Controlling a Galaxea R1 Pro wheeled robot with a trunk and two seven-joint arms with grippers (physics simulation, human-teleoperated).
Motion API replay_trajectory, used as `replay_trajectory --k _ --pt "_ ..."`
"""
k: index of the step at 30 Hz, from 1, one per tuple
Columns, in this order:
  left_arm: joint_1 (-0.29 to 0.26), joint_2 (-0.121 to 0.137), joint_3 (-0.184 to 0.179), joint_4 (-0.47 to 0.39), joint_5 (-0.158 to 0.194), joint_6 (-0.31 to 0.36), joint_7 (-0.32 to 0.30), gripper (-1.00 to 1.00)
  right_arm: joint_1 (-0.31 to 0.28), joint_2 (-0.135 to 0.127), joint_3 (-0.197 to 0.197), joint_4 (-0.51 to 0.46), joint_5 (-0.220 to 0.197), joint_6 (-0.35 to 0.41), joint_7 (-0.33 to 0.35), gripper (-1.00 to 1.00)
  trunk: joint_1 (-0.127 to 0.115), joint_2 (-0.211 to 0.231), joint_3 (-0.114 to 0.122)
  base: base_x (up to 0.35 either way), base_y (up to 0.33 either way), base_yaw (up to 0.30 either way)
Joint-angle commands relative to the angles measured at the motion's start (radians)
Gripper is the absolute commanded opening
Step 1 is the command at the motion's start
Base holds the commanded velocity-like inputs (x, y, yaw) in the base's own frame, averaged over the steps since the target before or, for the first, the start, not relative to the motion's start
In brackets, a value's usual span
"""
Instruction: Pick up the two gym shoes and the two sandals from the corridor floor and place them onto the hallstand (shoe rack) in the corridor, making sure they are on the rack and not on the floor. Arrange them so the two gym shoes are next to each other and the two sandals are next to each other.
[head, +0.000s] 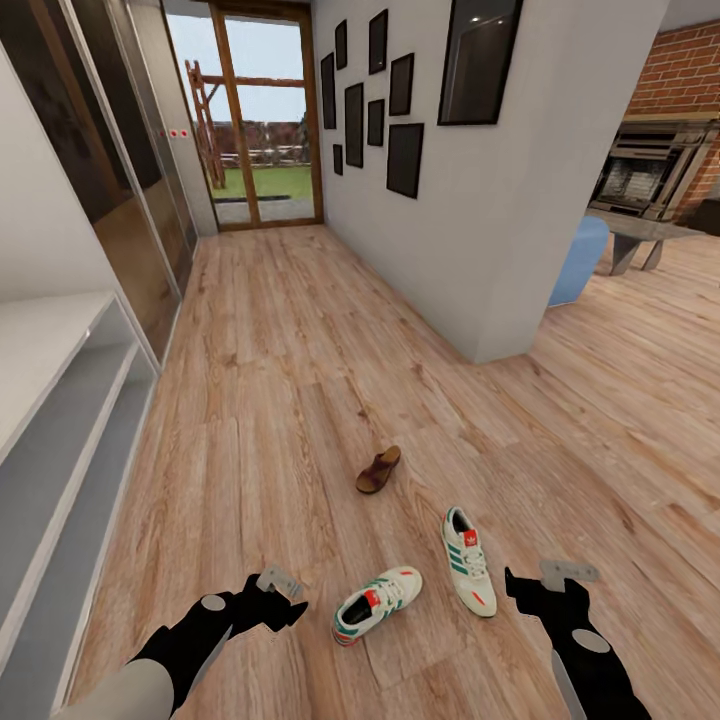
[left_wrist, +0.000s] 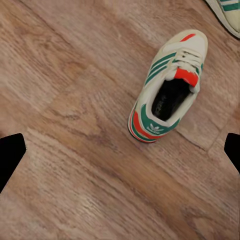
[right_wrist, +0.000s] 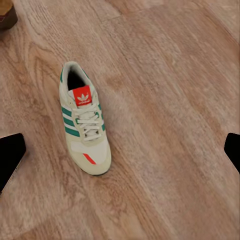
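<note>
two gym shoes are seen on the floor (head: 290, 340) in the head view, just ahead of the grippers. the left shoe (head: 377, 604) lies at an angle, toe pointing away and to the right, heel toward the left gripper (head: 283, 598). the right shoe (head: 469, 573) lies just beside the right gripper (head: 535, 588), heel away from the robot and toe toward it. the two shoes are near each other but apart. one sandal (head: 379, 469) is found further out on the planks, beyond both shoes. the rack (head: 60, 420) is seen at the left edge, its pale shelves alongside the corridor wall.

in the left wrist view the left shoe (left_wrist: 169, 93) is shown upright on its sole, and a corner of the right shoe (left_wrist: 227, 12) is caught at the frame edge. in the right wrist view the right shoe (right_wrist: 83, 124) is shown upright, with the sandal (right_wrist: 6, 15) at a corner.

both grippers are held over bare floor, touching nothing. the fingers of each are spread wide apart, as shown by the dark fingertips (left_wrist: 10, 152) at opposite edges of the left wrist view and the fingertips (right_wrist: 10, 152) likewise in the right wrist view.
</note>
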Motion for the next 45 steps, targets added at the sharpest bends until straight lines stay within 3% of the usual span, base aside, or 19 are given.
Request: replay_trajectory --k 1,9,22,45 --pt "0.000 0.001 -0.004 -0.001 -0.006 -0.002 -0.001 1.00 0.000 0.000 0.001 -0.002 0.001 0.006 -0.003 1.00 0.000 0.000 -0.001 0.307 0.000 -0.106" --pt "0.000 0.000 -0.002 -0.001 -0.004 -0.004 0.000 1.00 0.000 0.000 0.001 -0.005 0.001 0.007 -0.003 1.00 0.000 0.000 -0.001 0.303 0.000 -0.242" --pt "0.000 -0.001 -0.001 -0.003 -0.004 -0.006 -0.001 1.00 0.000 0.000 0.001 -0.005 0.001 0.008 -0.003 1.00 0.000 0.000 -0.001 0.041 0.000 -0.275" --pt "0.001 0.001 0.002 -0.001 -0.005 -0.006 0.001 1.00 0.000 0.001 0.002 -0.010 -0.002 0.008 -0.004 1.00 0.000 0.000 -0.001 0.075 -0.006 -0.020"
